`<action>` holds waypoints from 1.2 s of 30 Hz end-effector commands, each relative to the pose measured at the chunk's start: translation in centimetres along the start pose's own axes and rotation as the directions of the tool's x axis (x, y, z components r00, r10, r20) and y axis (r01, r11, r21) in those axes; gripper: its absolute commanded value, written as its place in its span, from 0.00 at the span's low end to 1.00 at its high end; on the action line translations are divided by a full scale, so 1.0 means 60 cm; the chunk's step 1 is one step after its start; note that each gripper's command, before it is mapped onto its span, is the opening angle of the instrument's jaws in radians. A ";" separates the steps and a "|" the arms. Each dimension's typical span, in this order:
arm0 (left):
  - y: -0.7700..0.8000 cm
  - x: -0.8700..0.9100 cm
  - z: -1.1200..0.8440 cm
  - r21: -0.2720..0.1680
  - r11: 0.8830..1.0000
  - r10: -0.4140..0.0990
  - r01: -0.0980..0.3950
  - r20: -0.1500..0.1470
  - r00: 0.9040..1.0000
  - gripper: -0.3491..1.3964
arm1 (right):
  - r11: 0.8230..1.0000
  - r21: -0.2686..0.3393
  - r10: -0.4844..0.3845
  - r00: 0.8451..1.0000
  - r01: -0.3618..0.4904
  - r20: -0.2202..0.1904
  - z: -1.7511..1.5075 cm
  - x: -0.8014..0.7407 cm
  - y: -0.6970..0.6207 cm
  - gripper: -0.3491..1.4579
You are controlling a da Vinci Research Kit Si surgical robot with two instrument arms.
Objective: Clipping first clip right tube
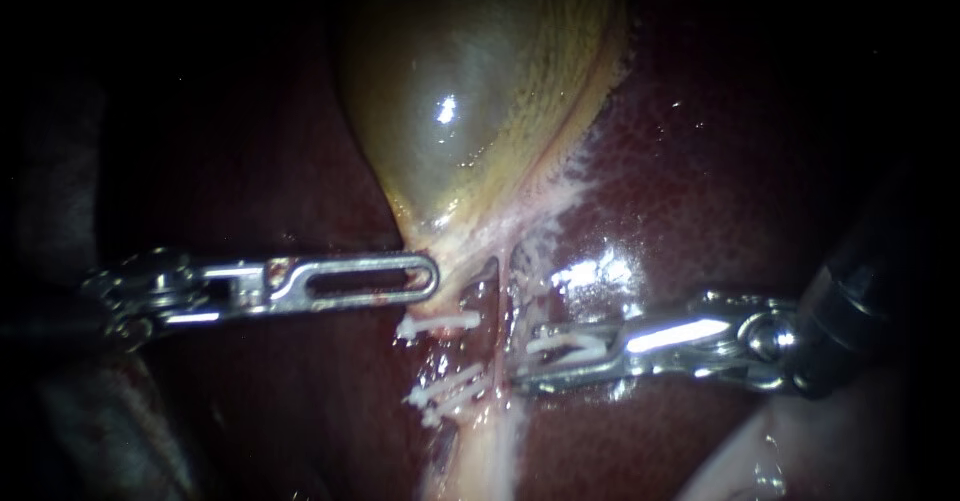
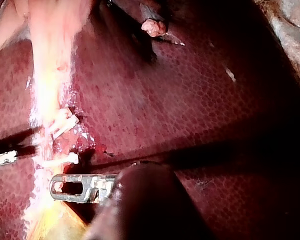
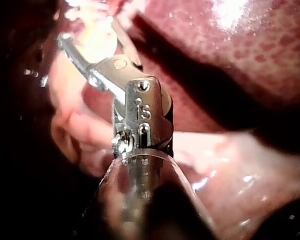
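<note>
The yellow-green gallbladder (image 1: 470, 101) hangs over the dark red liver (image 1: 720, 181). My left instrument (image 1: 425, 276) has slotted jaws, and they are shut on the pale tissue at the gallbladder's neck. Below the neck two thin tubes run down side by side. The left tube (image 1: 462, 346) carries three white clips, one upper (image 1: 440, 321) and two lower (image 1: 445, 391). My right instrument (image 1: 518, 359) reaches the right tube (image 1: 498, 311) with its jaws open, holding an open white clip (image 1: 560, 342). The left wrist view shows my left instrument (image 2: 57, 186) under the three clips (image 2: 65, 122).
Liver (image 2: 190, 100) surrounds the tubes on both sides. A pale fold of tissue (image 1: 740, 461) lies under the right instrument's shaft. In the right wrist view my right instrument (image 3: 65, 40) points into bright pale tissue, pink folds (image 3: 80, 130) beside it.
</note>
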 end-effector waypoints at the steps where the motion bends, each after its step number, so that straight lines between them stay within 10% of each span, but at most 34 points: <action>1: 0.0002 0.0000 -0.0002 0.002 1.000 0.001 -0.001 0.003 1.000 0.00 | 1.000 -0.002 -0.001 1.000 0.001 0.000 0.0000 0.0001 0.0002 0.49; 36: 0.0030 0.0002 -0.0021 0.005 1.000 0.000 0.000 0.013 1.000 0.00 | 0.999 -0.026 -0.020 1.000 0.021 0.017 0.0071 -0.0006 0.0094 0.49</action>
